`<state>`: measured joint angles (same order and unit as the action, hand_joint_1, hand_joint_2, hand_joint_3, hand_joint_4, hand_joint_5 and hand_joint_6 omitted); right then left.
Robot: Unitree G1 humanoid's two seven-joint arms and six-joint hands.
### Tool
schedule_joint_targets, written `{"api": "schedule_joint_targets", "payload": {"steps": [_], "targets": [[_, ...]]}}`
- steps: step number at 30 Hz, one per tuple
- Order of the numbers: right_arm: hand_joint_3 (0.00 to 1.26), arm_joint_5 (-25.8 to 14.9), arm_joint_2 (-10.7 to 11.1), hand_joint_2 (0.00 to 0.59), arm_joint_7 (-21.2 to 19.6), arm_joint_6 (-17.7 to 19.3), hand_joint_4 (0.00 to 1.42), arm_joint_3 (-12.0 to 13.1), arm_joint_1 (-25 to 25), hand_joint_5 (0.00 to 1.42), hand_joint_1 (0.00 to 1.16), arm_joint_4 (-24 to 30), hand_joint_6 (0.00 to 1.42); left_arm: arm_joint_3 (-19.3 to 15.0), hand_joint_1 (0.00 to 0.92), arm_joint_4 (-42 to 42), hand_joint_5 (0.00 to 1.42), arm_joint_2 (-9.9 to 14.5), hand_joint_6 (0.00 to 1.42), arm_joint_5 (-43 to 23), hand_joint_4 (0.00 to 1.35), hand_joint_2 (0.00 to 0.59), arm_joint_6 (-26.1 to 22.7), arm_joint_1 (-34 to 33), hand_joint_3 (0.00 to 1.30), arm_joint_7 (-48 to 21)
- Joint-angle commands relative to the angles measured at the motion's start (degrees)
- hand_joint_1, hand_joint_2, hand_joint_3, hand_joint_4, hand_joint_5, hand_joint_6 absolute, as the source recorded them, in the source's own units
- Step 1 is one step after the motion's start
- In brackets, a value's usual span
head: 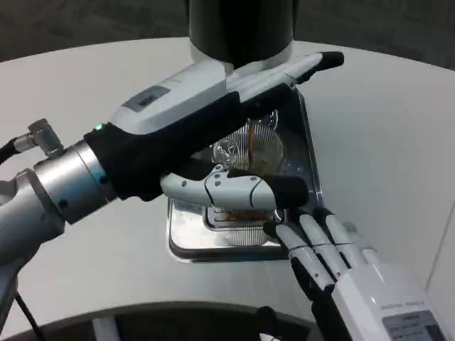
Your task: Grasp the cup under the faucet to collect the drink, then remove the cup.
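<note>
So the white table [398, 128] takes up most of the shot, rounded far edge, dark floor behind it. At that far edge, dead center, sits the dark cylinder of the drink dispenser [242, 28] with a pale ring at its base. In front of it is a shiny metal drip tray [186, 245], running from the dispenser back toward the near edge, with a slotted grate in the middle.

The left arm comes in from the left edge and crosses over the tray on a diagonal. The left hand [213, 121] is huge in frame, fingers stretched toward the dispenser and the thumb curled around underneath. It is open above the cup [252, 148], which is a clear ribbed plastic one standing on the tray grate right below the dispenser, partly hidden by the hand. You can see some amber liquid showing low down through the plastic.

The right hand [323, 245] sits near the tray's near right corner, fingers spread and pointing at the tray, fingertips just at its rim, holding nothing. Can't actually make out the faucet itself, the hand covers that spot.
</note>
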<state>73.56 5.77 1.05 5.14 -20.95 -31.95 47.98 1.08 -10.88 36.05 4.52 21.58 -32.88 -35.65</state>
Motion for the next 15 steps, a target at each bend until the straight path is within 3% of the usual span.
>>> {"api": "schedule_joint_targets", "payload": {"steps": [1, 3, 7, 10, 15], "targets": [[0.12, 0.0, -0.8, 0.453, 0.7, -0.9, 0.01, 0.3, 1.2, 0.0, 0.39, -1.7, 0.08, 0.6, 0.0, -0.8, 0.06, 1.0, 0.01, 0.7, 0.0, 0.118, 1.0, 1.4, 0.0, -0.6], [0.12, 0.3, -1.5, 0.445, 1.2, -1.6, 0.01, 0.3, 2.5, 0.0, 0.39, -2.6, 0.08, 0.2, 0.0, -1.3, 0.06, 1.3, 0.01, 0.3, 0.0, 0.121, 1.0, 2.0, 0.0, -0.7], [0.09, 1.1, -2.0, 0.364, 1.8, -2.8, 0.0, 0.4, 5.0, 0.0, 0.39, -4.1, 0.08, 0.1, 0.0, -1.7, 0.06, 1.6, 0.01, 0.2, 0.0, 0.124, 1.0, 2.4, 0.0, -0.9], [0.08, 0.8, -2.7, 0.35, 3.1, -4.4, 0.0, 0.8, 7.3, 0.0, 0.38, -5.5, 0.08, 0.2, 0.0, -1.9, 0.06, 1.7, 0.01, 0.1, 0.0, 0.125, 1.0, 2.5, 0.0, -1.0], [0.04, -9.3, -4.6, 0.322, 5.6, -7.6, 0.0, 3.4, 11.9, 0.0, 0.4, -9.4, 0.08, 0.1, 0.0, -2.5, 0.06, 1.8, 0.01, 0.1, 0.0, 0.126, 0.6, 3.0, 0.0, -0.8]]}}
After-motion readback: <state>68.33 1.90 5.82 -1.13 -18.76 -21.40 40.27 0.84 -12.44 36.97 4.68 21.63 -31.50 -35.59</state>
